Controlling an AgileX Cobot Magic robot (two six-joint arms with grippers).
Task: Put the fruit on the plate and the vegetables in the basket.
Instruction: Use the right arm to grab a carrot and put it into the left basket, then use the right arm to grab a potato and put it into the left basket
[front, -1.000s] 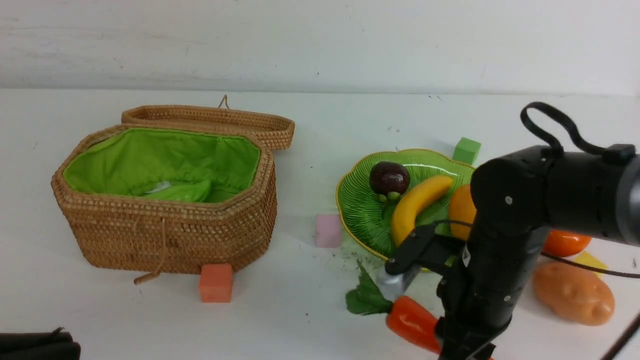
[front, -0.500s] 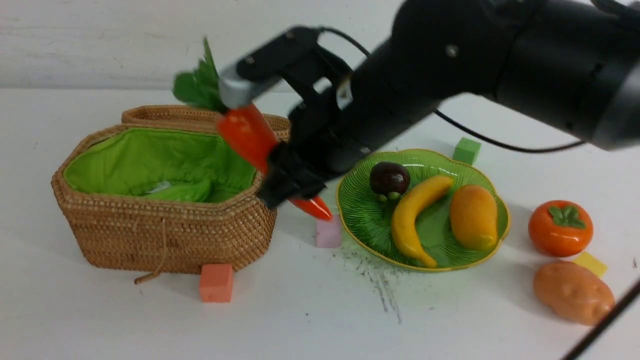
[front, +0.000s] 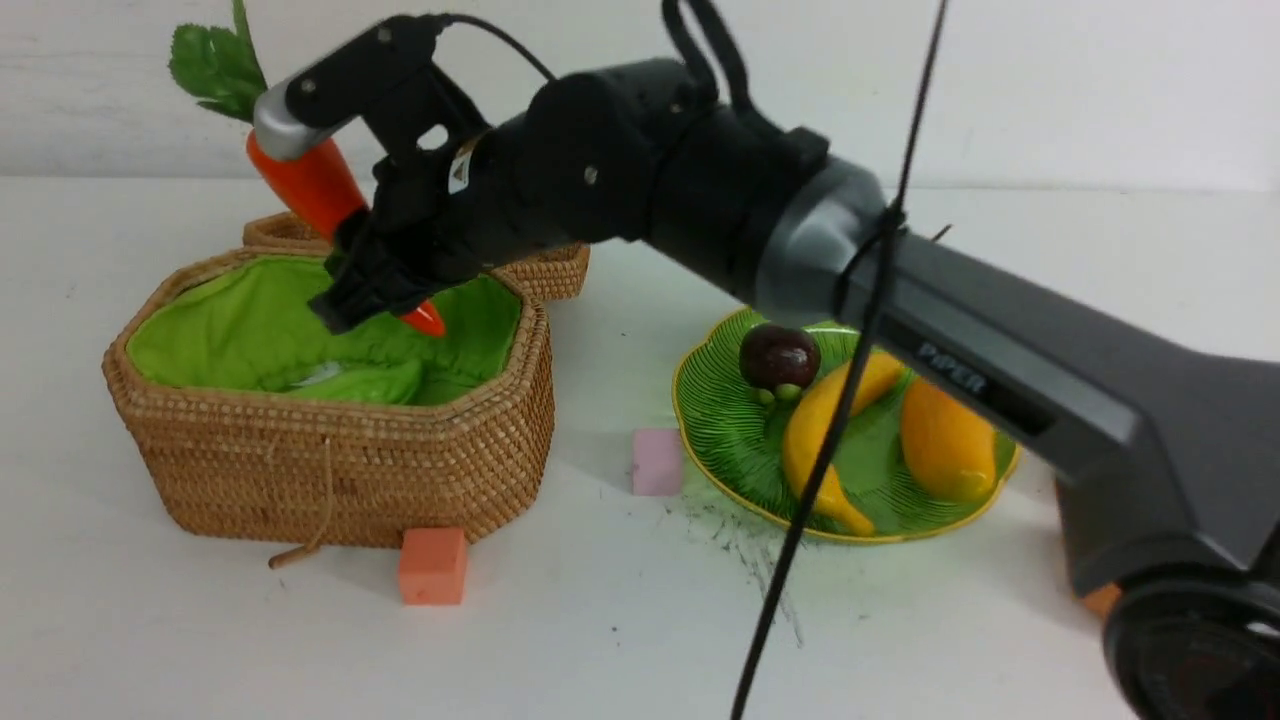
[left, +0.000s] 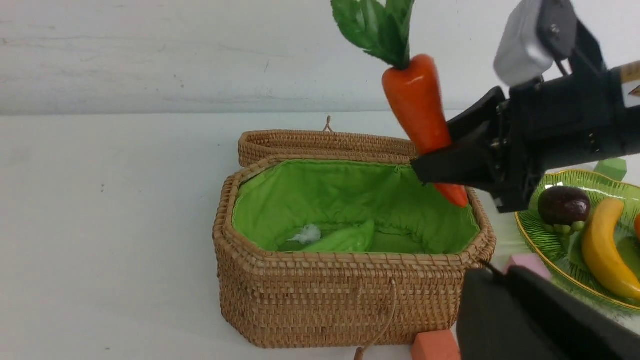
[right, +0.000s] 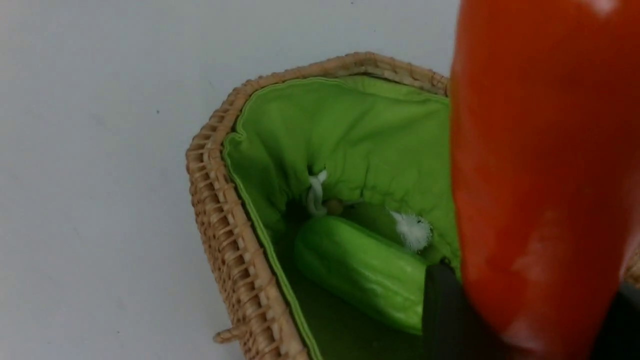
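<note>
My right gripper (front: 375, 265) is shut on the orange-red carrot (front: 310, 190), held tilted with its leafy top up, over the open wicker basket (front: 340, 470). The carrot's tip (left: 452, 192) hangs just above the green lining. A light-green cucumber (right: 360, 265) lies on the basket's floor. On the green plate (front: 720, 420) rest the mangosteen (front: 778, 355), the banana (front: 810, 440) and the mango (front: 945, 440). My left gripper (left: 492, 272) shows only as a dark blurred shape in front of the basket, its jaws together and holding nothing.
The basket's lid (front: 540, 265) lies open behind it. An orange foam cube (front: 432, 565) sits at the basket's front, a pink one (front: 657, 461) between basket and plate, a green one (left: 612, 167) beyond the plate. A black cable (front: 840, 400) crosses the front view.
My right gripper has lifted the carrot off the table in front of the plate and carried it up and left to above the basket.
</note>
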